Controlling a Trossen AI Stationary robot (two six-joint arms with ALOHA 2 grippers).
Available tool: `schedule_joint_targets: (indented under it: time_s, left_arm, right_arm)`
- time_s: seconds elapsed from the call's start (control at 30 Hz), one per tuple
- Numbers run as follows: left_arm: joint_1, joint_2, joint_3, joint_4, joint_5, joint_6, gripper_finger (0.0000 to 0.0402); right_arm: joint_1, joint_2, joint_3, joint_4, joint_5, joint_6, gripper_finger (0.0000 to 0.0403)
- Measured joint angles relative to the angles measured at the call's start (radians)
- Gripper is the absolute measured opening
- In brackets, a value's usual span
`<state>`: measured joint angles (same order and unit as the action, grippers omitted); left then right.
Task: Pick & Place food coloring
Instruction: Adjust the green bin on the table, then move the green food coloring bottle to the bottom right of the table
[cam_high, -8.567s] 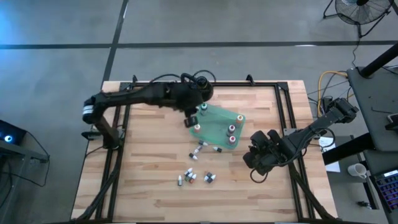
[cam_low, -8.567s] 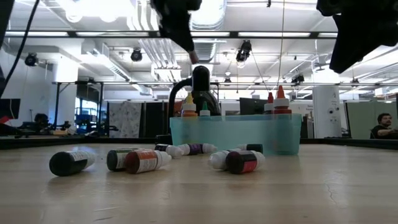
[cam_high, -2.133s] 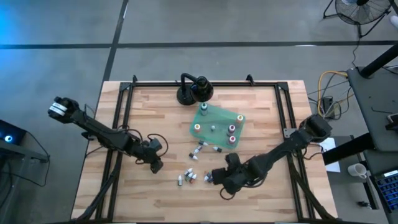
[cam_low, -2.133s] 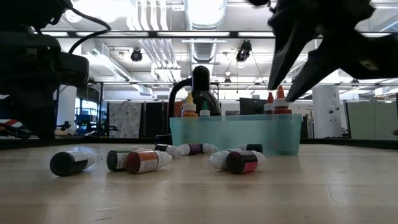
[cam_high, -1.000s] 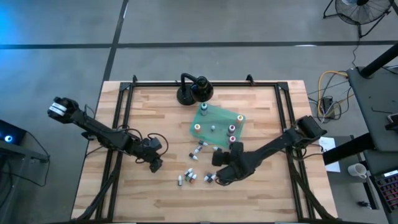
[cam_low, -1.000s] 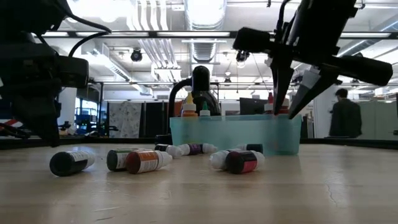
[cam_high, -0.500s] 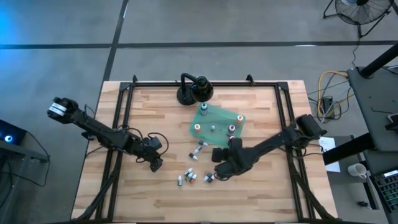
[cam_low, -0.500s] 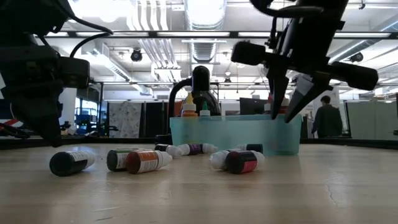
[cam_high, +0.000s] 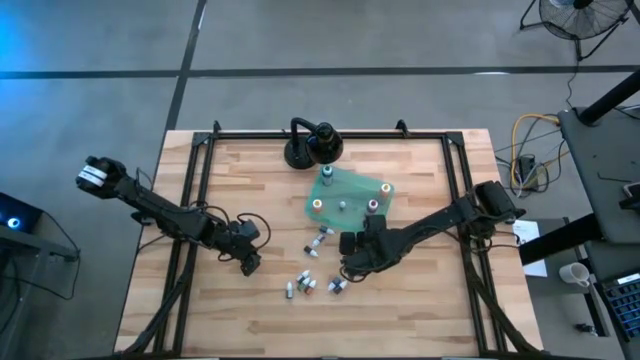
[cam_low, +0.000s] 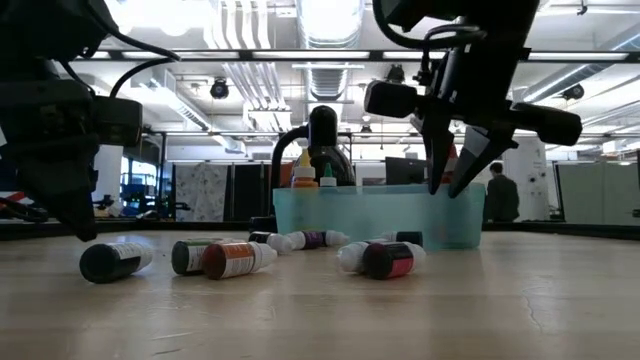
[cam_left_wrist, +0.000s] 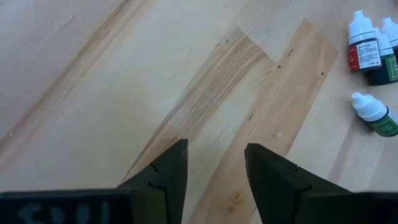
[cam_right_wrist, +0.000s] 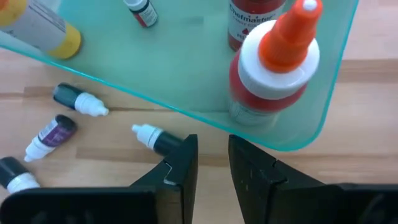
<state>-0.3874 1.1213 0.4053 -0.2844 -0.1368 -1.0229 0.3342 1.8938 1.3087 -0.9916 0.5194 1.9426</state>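
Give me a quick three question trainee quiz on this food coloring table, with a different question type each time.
1. True or false: the left claw holds a bottle.
2. Which is nearer the green tray? A. left claw B. right claw
3. Fill in: the orange-capped bottle in the tray stands ____.
Key: 1 false; 2 B; 3 upright.
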Motion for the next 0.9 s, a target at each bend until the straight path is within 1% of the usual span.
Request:
schedule_joint_targets:
  time_s: [0.33,0.5,0.67,0.9]
  left_arm:
    - [0.000,0.000,0.000,-0.001,0.000,0.000,0.0133]
    - [0.000,0.000,0.000,-0.001,0.000,0.001,0.0133]
    - [0.000,0.000,0.000,-0.001,0.000,0.001,0.0133]
    - [0.000,0.000,0.000,-0.001,0.000,0.008,0.0133]
  right_arm:
    - [-0.024,0.000,-0.001,-0.007,0.007,-0.017,0.0082]
    - [-0.028,0.000,-0.001,-0.028,0.032,-0.019,0.0082]
    - [-0.030,0.000,0.006,-0.026,0.035,-0.075,0.0082]
    - [-0.012,-0.001,0.060,-0.025,0.036,-0.164,0.0082]
